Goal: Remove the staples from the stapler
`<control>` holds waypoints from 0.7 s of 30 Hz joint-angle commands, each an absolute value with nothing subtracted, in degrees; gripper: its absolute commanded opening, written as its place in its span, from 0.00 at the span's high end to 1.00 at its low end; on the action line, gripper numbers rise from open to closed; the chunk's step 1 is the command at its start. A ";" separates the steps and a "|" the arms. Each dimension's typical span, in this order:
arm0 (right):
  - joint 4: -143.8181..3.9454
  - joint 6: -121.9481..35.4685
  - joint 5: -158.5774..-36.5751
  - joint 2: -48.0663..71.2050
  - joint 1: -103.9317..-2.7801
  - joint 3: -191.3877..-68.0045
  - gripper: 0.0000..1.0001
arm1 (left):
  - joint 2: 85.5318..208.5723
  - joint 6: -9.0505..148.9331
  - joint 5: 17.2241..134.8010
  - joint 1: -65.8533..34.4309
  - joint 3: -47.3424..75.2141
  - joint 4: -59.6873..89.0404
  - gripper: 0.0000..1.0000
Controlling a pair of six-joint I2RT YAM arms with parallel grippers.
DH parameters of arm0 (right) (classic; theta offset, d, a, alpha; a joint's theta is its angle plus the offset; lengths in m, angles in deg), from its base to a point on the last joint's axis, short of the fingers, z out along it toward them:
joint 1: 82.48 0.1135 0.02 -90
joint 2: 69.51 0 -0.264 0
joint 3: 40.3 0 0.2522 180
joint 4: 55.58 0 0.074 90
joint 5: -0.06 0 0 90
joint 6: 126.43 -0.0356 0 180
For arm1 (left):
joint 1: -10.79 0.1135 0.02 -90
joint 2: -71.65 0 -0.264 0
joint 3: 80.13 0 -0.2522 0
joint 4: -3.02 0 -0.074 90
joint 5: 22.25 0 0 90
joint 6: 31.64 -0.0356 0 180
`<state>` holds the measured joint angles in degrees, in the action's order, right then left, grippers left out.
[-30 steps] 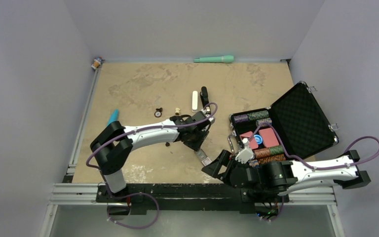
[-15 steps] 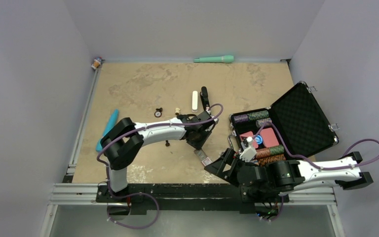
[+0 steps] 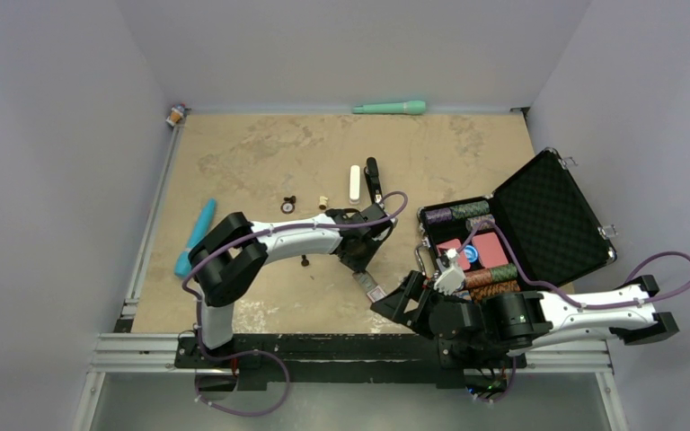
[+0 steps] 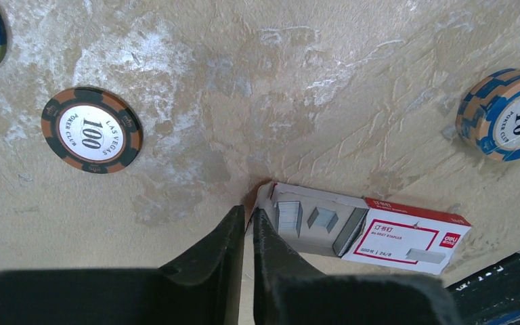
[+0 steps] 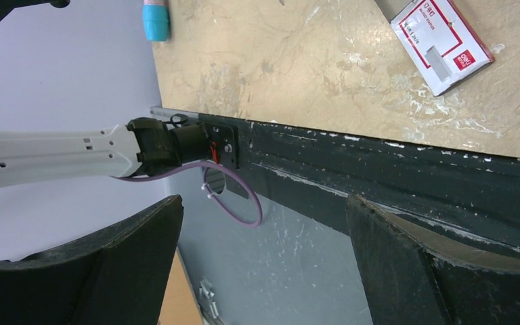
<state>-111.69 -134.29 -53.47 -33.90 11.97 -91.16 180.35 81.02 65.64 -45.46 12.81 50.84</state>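
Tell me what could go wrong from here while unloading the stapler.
The left gripper, jaws nearly together, sits at the open end of the staple box; a nudge could slide the box or spill its loose staple strips. The stapler lies farther back, close beside a white bar of similar length, so a reach there might catch the wrong one.

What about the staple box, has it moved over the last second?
No. The staple box sits in the same spot above the black front rail.
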 commanded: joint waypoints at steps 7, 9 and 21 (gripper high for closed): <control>-109.87 -133.64 -52.55 -33.04 12.17 -91.94 0.05 | 178.69 80.72 65.75 -45.20 12.11 51.27 1.00; -109.62 -133.42 -52.71 -32.90 12.17 -92.01 0.05 | 177.86 81.76 64.52 -45.20 12.69 52.01 1.00; -111.09 -137.73 -51.88 -29.45 12.17 -91.20 0.04 | 168.76 91.49 57.05 -44.29 22.72 56.28 1.00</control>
